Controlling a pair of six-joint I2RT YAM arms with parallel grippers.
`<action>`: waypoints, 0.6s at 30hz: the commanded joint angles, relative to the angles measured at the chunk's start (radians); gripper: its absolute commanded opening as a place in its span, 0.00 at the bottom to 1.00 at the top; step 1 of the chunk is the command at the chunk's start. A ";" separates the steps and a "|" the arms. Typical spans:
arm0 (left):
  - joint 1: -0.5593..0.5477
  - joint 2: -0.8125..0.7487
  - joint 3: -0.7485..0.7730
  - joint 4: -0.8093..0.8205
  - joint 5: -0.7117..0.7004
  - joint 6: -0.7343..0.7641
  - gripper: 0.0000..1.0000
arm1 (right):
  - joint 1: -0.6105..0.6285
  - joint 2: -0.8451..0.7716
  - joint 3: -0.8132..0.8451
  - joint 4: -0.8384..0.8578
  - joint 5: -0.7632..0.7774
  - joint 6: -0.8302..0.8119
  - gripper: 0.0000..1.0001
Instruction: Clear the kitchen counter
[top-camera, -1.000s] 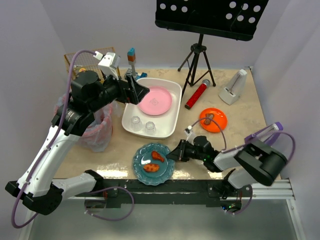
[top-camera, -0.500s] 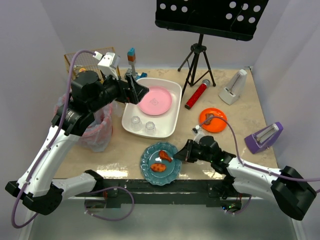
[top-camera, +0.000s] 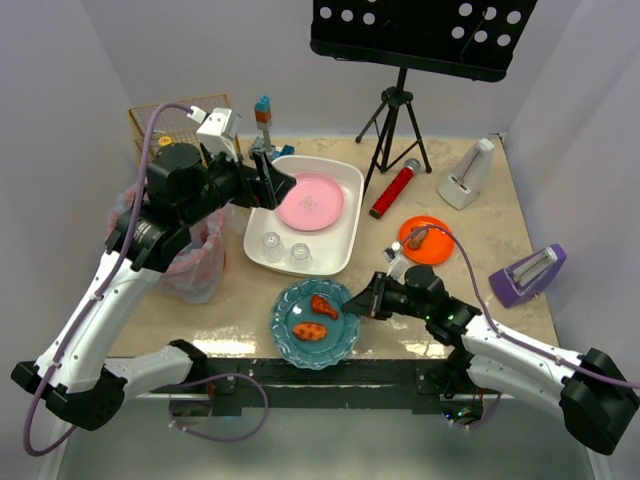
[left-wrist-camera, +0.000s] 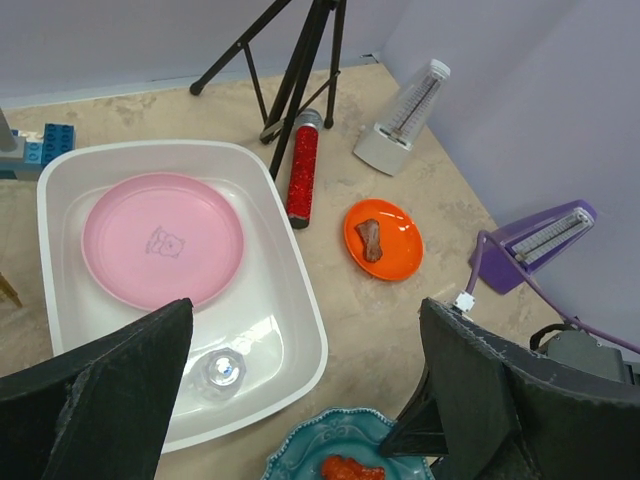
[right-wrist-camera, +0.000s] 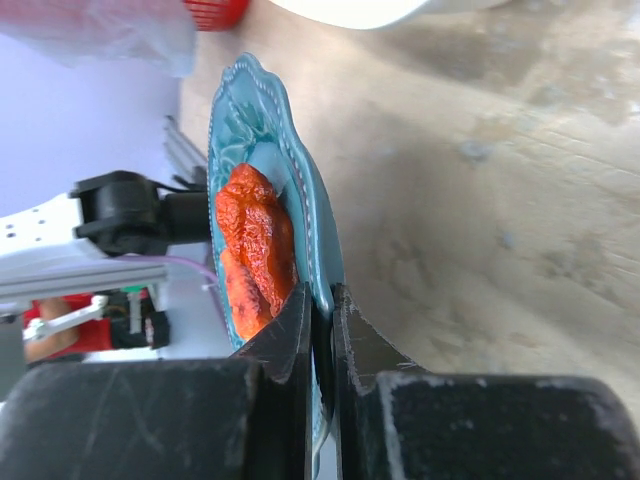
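Above the beige kitchen counter (top-camera: 460, 300), near the front edge, is a teal plate (top-camera: 300, 318) with two orange-red food pieces (top-camera: 312, 331). My right gripper (top-camera: 353, 307) is shut on its right rim. The right wrist view shows the gripper (right-wrist-camera: 322, 305) pinching the plate (right-wrist-camera: 318, 225) edge-on. My left gripper (top-camera: 281, 184) hangs open over a white tub (top-camera: 352, 215). In the left wrist view this gripper (left-wrist-camera: 305, 315) is wide apart and holds nothing. The tub (left-wrist-camera: 300, 290) contains a pink plate (left-wrist-camera: 163, 239) and two clear glasses (top-camera: 271, 245). An orange plate (top-camera: 437, 245) carries a brown morsel.
A red microphone (top-camera: 395, 188), a white metronome (top-camera: 467, 175) and a purple device (top-camera: 528, 273) lie to the right. A music stand tripod (top-camera: 398, 120) stands at the back. A bagged bin (top-camera: 195, 255), a wire basket (top-camera: 155, 120) and toy blocks (top-camera: 263, 110) are on the left.
The right arm has swung from folded at the right to stretched low along the front edge. The teal plate shifted slightly right, then back left, still gripped. The left arm stayed still.
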 joint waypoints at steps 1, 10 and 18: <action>0.001 -0.020 -0.014 0.001 -0.027 0.023 1.00 | 0.000 -0.034 0.101 0.204 -0.108 0.117 0.00; 0.003 -0.048 -0.009 -0.019 -0.070 0.029 1.00 | 0.000 0.018 0.279 0.173 -0.026 0.132 0.00; 0.001 -0.037 0.098 -0.076 -0.140 0.029 1.00 | -0.002 0.139 0.544 0.089 0.089 0.170 0.00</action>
